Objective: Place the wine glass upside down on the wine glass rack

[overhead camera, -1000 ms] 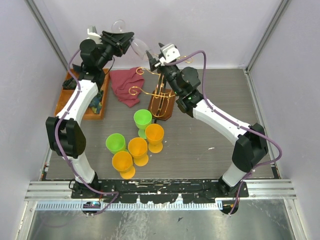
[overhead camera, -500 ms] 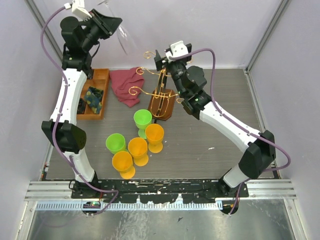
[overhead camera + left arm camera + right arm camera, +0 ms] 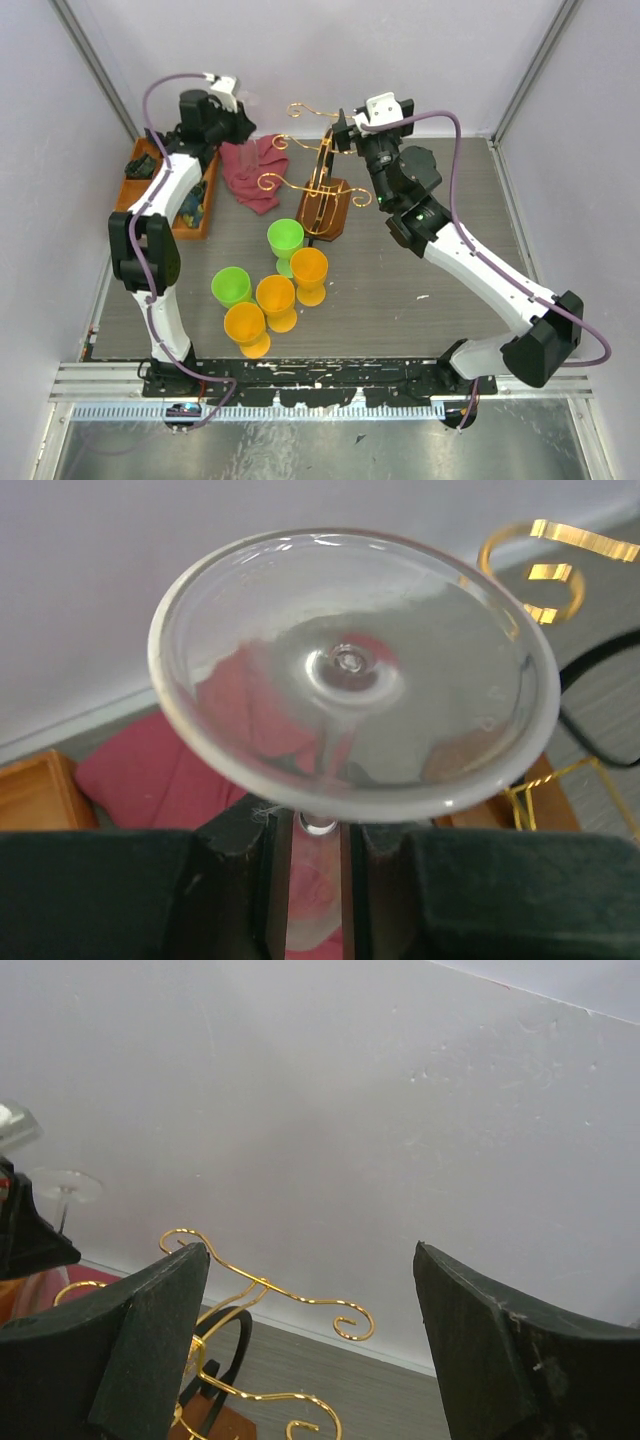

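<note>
The left gripper (image 3: 315, 865) is clamping the thin stem of the clear wine glass (image 3: 350, 670) just under its round foot. The foot is therefore facing up toward the wrist camera, and the bowl is hanging down over the crumpled dark-red cloth (image 3: 252, 178) in the upper left of the overhead view. Gripping by the stem is, by my reading, leaving the foot free to slide onto a wire arm while the glass is already inverted. The glass is hanging in the air just left of the gold wire wine glass rack with its dark wooden base (image 3: 322, 195), near its left-hand scrolls but not yet seated on any of them. The right gripper (image 3: 312, 1260) is standing wide open with nothing in its grasp at the rack's upper scrolls, top centre of the overhead view. It is probably staying out of the glass's path or waiting to steady the stand. The green and orange plastic cups (image 3: 275, 295) are sitting lower centre on the grey desk (image 3: 445, 191), well away from the approach.
</note>
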Controlling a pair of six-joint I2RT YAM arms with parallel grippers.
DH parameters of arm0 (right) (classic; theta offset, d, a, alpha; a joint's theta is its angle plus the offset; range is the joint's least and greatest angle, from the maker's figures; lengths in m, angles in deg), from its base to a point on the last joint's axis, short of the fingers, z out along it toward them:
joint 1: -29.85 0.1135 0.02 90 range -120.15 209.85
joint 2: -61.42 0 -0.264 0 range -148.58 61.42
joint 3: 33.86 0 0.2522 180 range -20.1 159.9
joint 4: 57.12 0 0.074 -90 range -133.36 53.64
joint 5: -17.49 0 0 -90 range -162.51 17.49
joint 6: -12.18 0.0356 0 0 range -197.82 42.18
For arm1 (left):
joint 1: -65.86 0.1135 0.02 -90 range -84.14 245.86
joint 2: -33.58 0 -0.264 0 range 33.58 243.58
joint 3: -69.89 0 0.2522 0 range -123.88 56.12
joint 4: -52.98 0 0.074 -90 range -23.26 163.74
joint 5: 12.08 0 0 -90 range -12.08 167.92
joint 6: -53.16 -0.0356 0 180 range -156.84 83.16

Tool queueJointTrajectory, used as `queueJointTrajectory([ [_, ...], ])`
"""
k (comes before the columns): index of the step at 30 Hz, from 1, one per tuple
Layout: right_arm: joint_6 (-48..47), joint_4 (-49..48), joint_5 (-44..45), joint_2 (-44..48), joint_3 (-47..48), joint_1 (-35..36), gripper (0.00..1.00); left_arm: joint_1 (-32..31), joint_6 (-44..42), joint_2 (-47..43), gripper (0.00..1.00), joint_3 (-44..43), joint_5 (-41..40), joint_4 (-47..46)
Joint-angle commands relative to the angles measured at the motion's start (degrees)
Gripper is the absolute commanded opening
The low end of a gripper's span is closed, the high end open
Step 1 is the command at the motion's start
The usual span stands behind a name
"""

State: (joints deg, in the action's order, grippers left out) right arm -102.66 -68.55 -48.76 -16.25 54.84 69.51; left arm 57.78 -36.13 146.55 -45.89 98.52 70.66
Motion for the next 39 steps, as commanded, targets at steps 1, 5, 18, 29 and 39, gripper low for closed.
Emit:
queueJointTrajectory([
  [1,-2.7,0.2,0.0,3.9,-1.2,0.3,0.89,-0.9,-5.7,-3.1,0.00,10.4,4.2,-21.6],
  [5,-4.8,-0.8,0.6,4.9,-2.4,0.3,0.90,-1.4,-5.8,-3.0,0.00,14.2,8.2,-27.3],
  [18,-9.2,-0.1,-1.1,4.2,-2.8,0.3,0.92,-4.2,-2.7,-1.7,0.00,20.1,11.0,-38.4],
  [29,-9.6,1.3,-2.3,2.4,-1.0,0.2,0.92,-6.7,-0.5,2.0,0.00,18.6,11.8,-41.9],
  [39,-8.3,2.2,-1.2,4.5,-2.7,0.3,0.92,-7.8,1.8,4.3,0.00,16.5,14.0,-41.9],
])
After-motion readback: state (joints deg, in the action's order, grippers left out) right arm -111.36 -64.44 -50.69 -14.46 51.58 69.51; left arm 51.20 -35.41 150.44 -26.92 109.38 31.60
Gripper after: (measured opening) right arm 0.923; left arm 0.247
